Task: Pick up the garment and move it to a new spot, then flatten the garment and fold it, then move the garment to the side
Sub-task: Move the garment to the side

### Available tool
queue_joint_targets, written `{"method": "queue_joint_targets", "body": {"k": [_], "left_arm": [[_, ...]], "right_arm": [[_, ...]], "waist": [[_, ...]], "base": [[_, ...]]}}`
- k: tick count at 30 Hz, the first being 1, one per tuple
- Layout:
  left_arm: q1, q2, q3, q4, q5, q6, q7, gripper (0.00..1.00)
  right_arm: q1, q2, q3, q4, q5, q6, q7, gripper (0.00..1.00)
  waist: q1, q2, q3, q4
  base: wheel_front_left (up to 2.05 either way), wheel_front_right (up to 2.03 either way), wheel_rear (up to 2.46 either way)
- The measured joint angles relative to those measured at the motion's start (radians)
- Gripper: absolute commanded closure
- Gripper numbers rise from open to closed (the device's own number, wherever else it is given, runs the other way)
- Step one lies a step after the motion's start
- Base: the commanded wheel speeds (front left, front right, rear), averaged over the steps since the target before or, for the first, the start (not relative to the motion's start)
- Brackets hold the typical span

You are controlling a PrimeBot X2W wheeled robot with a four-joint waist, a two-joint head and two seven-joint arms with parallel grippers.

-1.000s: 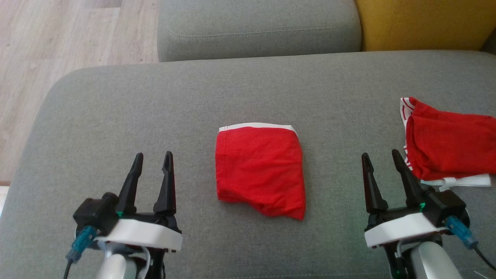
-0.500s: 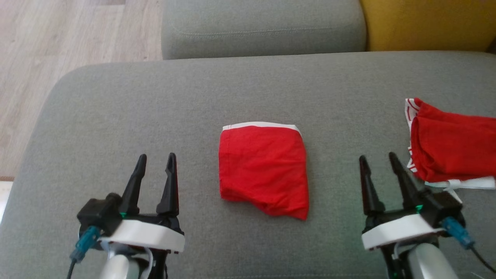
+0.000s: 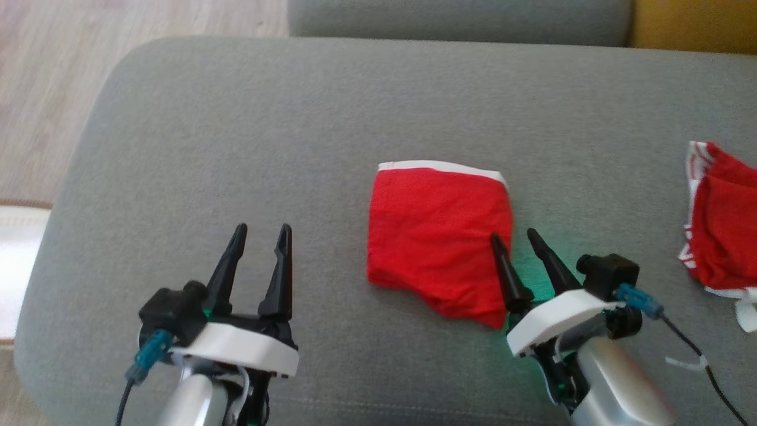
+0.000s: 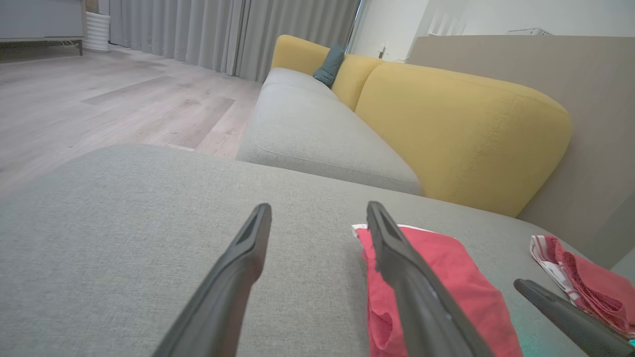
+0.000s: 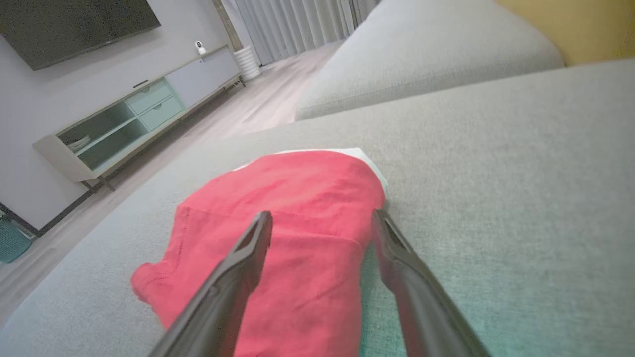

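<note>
A folded red garment [image 3: 437, 236] with a white waistband along its far edge lies flat on the grey sofa cushion [image 3: 295, 130]. In the right wrist view the garment [image 5: 292, 223] sits just beyond my fingers. My right gripper [image 3: 517, 239] is open at the garment's right edge, one finger over the red cloth and the other over the cushion, holding nothing. My left gripper [image 3: 260, 234] is open and empty over bare cushion, well to the left of the garment [image 4: 446, 277]. The right gripper's fingertip [image 4: 545, 297] shows in the left wrist view.
A second red garment [image 3: 724, 225] with white striped trim lies crumpled at the cushion's right side. A second grey cushion [image 3: 461, 15] and a yellow backrest [image 4: 461, 129] lie beyond. Wooden floor [image 3: 47, 89] drops off past the cushion's left edge.
The head camera has shifted, so the whole scene slid right and up. My right gripper has moved left to the folded garment's right edge. The left gripper holds its pose.
</note>
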Motion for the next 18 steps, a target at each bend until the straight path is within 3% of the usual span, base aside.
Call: {"method": "queue_joint_targets", "body": {"k": [8,15,16,17,18], "left_arm": [[-0.03,0.0,-0.008,0.002,0.0,-0.008,0.0,0.0],[-0.031,0.0,-0.012,0.002,0.0,-0.007,0.0,0.0],[-0.031,0.0,-0.012,0.003,0.0,-0.007,0.0,0.0],[-0.031,0.0,-0.012,0.003,0.0,-0.007,0.0,0.0],[-0.031,0.0,-0.012,0.003,0.0,-0.007,0.0,0.0]], "right_arm": [[-0.104,-0.002,-0.007,0.216,0.121,0.0,0.008,0.0],[-0.203,-0.008,0.075,0.318,0.174,0.0,0.009,0.0],[-0.214,-0.01,0.091,0.328,0.174,0.0,0.009,0.43],[-0.225,-0.011,0.105,0.34,0.17,0.0,0.008,1.0],[-0.233,-0.011,0.118,0.349,0.156,0.0,0.004,1.0]], "waist": [[0.0,0.0,0.052,0.073],[0.0,0.0,0.078,0.093],[0.0,0.0,0.079,0.09],[0.0,0.0,0.079,0.085],[0.0,0.0,0.079,0.08]], "base": [[0.0,0.0,0.0],[0.0,0.0,0.0],[0.0,0.0,0.0],[0.0,0.0,0.0],[0.0,0.0,0.0]]}}
